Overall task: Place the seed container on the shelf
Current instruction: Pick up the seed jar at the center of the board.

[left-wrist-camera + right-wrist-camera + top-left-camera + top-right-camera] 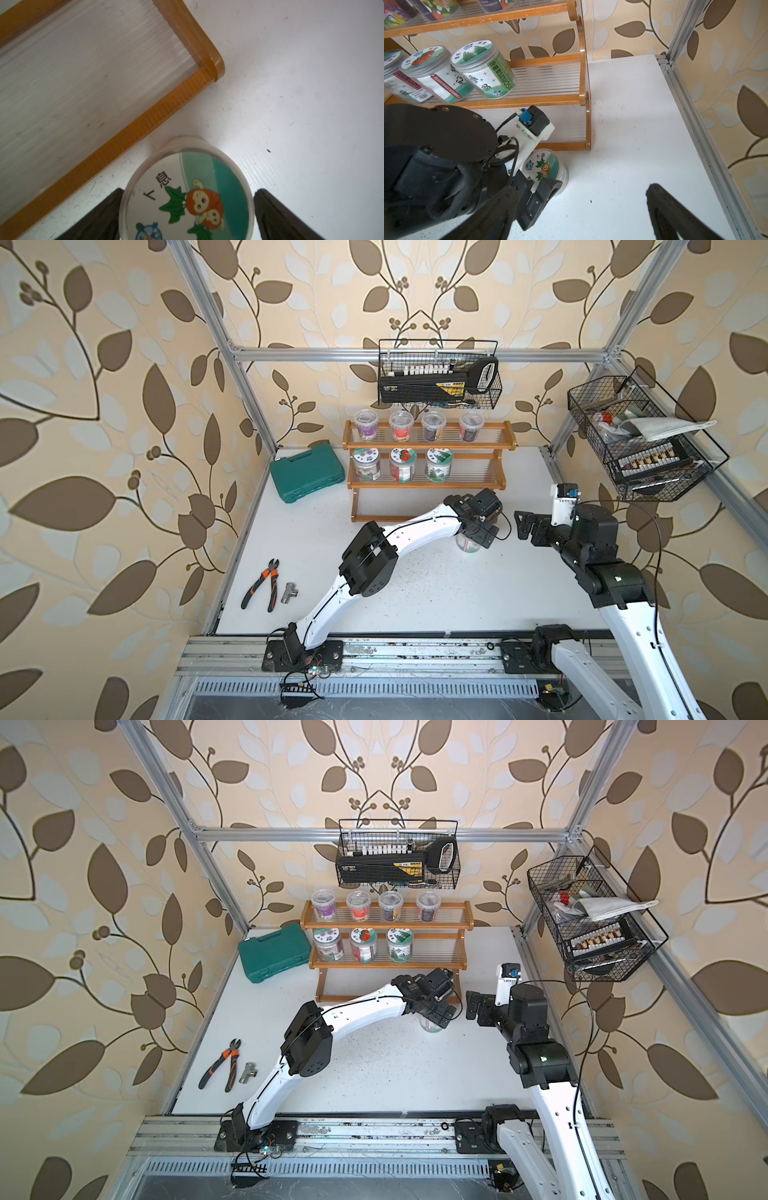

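Observation:
The seed container (187, 197) is a clear jar with an orange cartoon on its lid. It stands upright on the white table (415, 593), just in front of the right front corner of the shelf (428, 485). My left gripper (473, 537) hangs over the jar, open, with one black finger (276, 214) on each side of the lid. A thin gap shows beside one finger. My right gripper (524, 524) is open to the right of the jar and holds nothing. In the right wrist view the seed container (548, 166) sits partly behind the left gripper's jaws.
The shelf's top tier holds several lidded cups (401, 425) and its middle tier three jars (402, 464). A green tool case (307, 475) lies left of the shelf. Pliers (264, 585) and a metal fitting (289, 593) lie front left. Wire baskets (438, 377) (640, 439) hang above.

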`<state>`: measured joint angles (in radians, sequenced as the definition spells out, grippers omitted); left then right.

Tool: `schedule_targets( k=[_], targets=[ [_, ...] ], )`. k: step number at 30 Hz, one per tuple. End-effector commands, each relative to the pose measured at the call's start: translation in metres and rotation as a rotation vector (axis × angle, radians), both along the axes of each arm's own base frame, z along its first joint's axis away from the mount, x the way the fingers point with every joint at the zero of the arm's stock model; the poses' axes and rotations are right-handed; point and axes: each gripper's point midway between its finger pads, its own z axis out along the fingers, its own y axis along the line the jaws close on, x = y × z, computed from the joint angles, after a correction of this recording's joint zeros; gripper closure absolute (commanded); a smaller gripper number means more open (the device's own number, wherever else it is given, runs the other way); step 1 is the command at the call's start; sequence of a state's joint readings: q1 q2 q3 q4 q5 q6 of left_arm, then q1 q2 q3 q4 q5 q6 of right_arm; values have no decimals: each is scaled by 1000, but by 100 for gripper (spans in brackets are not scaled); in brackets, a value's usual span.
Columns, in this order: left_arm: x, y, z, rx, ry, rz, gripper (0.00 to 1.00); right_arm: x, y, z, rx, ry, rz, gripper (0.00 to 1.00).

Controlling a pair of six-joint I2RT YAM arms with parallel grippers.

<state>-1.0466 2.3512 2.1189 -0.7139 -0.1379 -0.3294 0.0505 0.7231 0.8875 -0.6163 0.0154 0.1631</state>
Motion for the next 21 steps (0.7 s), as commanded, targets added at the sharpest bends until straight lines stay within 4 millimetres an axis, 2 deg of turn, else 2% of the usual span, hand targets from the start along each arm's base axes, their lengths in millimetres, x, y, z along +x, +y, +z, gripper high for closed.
schedule_targets(
  k=[1,5,6,7,10,12,16,17,21],
  targets=[
    [6,3,7,22,-31,-5,2,2,1,-4,0,-3,13,1],
    [4,4,9,22,-24,-7,2,2,2,-4,5,-5,14,1],
    [4,5,11,20,-26,-5,4,2,2,-3,6,-7,15,1],
    [3,5,14,15,-25,-4,8,3,2,-3,7,-10,17,1],
    [0,5,28,-16,-21,-7,32,3,4,-2,12,-13,26,1],
    [-5,7,37,-37,-12,-5,37,2,4,0,13,-19,25,1],
    [-12,16,62,-78,-9,22,38,0,9,8,23,-54,57,1],
    [-15,23,63,-74,0,33,39,0,13,11,29,-67,78,1],
    [-23,43,90,-86,8,81,39,-3,30,20,67,-120,175,1]
  ],
)
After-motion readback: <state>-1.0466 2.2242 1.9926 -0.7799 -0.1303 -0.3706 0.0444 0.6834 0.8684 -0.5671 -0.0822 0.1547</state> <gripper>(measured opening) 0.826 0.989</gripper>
